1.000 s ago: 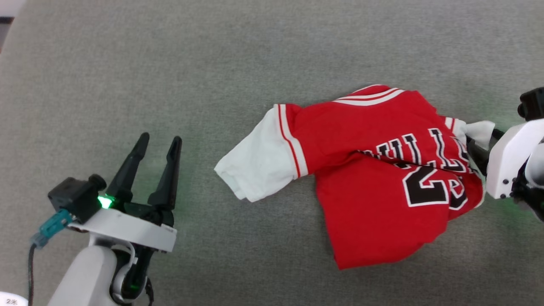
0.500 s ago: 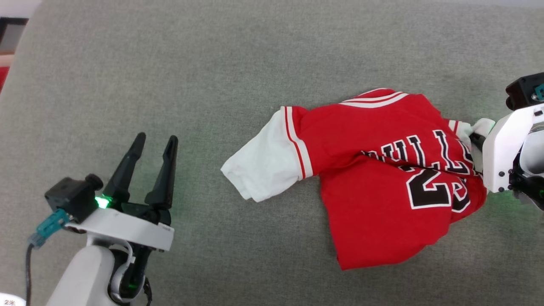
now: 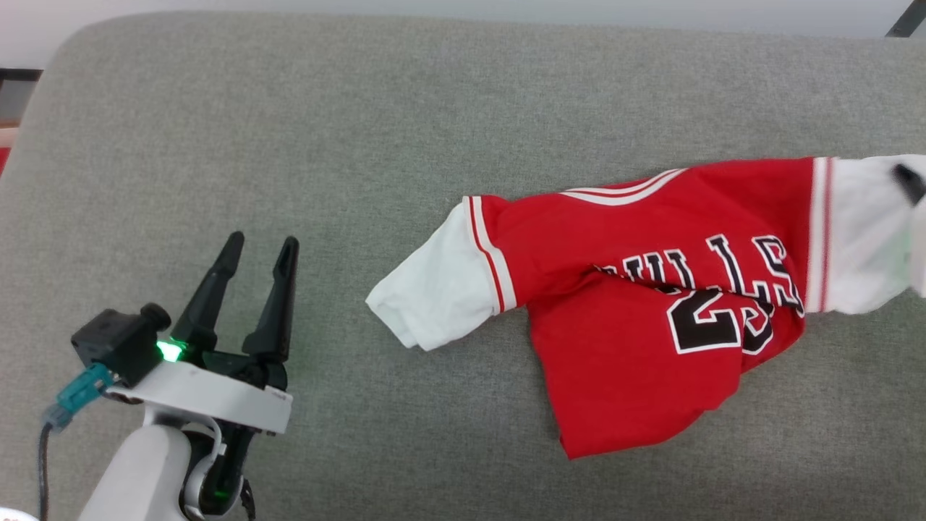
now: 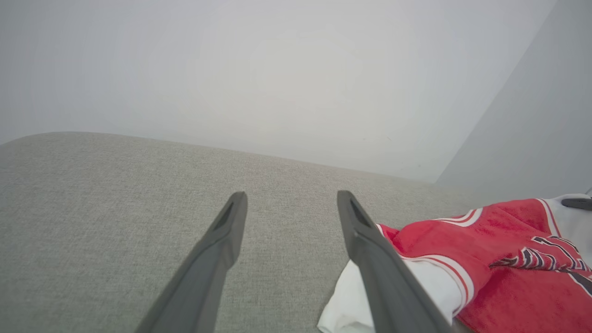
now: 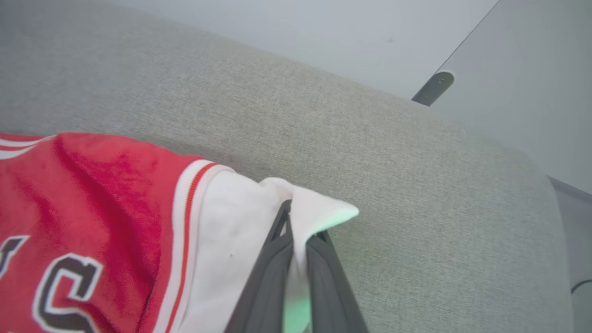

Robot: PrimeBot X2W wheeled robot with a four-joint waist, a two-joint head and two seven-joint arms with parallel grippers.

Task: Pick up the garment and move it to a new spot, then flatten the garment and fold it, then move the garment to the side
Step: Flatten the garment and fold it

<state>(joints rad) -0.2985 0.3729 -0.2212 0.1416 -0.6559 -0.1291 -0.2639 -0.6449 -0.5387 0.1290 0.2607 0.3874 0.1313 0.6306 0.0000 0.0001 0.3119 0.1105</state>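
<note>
Jaws of the left gripper (image 3: 262, 242) stand apart, empty, the garment (image 3: 651, 289) lying right of them on the cushion (image 3: 217, 108); the right gripper (image 5: 300, 226) clamps its far sleeve (image 5: 231, 222) (thin pinch), which a hard tug could slip.

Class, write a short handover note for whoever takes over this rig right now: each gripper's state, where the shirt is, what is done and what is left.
The right gripper is shut on the garment, pinching its white sleeve at the robot's right.
The left gripper is open, holds nothing, and is apart from the garment, on its left.
The garment lies rumpled on the grey fabric surface, lettering up, with its other sleeve pointing toward the left gripper.
Done: one sleeve gripped.
Left: move it to a new spot, flatten it, fold it, set it aside.
</note>
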